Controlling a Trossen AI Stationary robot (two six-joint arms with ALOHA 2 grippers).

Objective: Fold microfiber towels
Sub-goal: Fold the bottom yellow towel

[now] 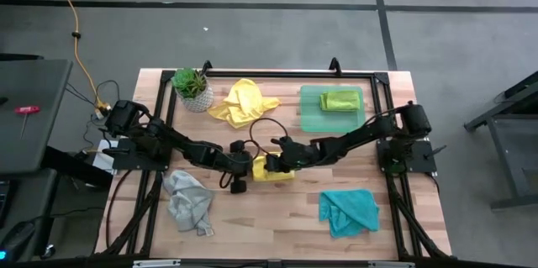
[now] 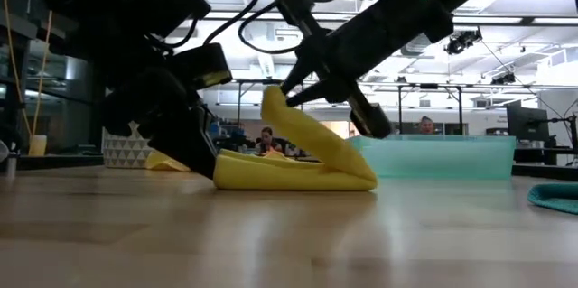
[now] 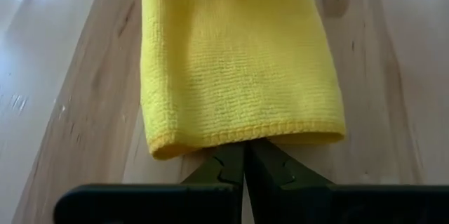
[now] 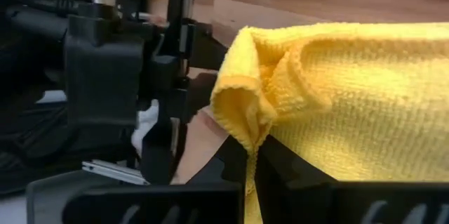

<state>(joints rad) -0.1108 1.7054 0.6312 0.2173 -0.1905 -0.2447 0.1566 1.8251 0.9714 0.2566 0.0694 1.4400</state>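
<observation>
Wooden tabletop [image 1: 277, 209], mid-fold: right claw [image 1: 276, 158] pinches a raised flap of the yellow towel [image 1: 273, 170], left claw [image 1: 249, 164] clamps its opposite edge low, directly across.

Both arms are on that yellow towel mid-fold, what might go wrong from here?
The right pincer pinches only the lifted corner of the yellow towel; it may slip out, dropping the flap crooked. The left pincer pins just the opposite edge, so a pull might drag the whole towel. The two pincers sit close and might collide.
</observation>
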